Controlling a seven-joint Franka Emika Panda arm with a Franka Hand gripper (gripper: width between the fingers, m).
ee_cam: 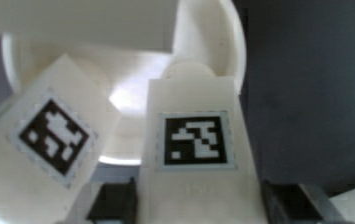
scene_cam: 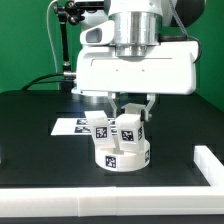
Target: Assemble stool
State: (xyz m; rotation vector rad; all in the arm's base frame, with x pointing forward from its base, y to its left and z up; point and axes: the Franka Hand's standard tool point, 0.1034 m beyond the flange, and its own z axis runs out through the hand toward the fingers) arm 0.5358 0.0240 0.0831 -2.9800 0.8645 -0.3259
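Currently my gripper [scene_cam: 128,112] clamps a leg [scene_cam: 128,128] above the seat [scene_cam: 122,153], frame centre | risk: tilted leg jams in socket | cause: misalignment with neighbouring leg [scene_cam: 101,127]

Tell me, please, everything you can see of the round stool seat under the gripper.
The round seat is a short white ring-like piece, seemingly plastic, with a black-and-white square tag on its side. It stands flat on the black table, near the middle of the exterior view, in front of the marker board. At least three white legs are at its top, one of them tilted. The gripper is directly above it, its fingers around one leg; the fingers do not touch the seat.
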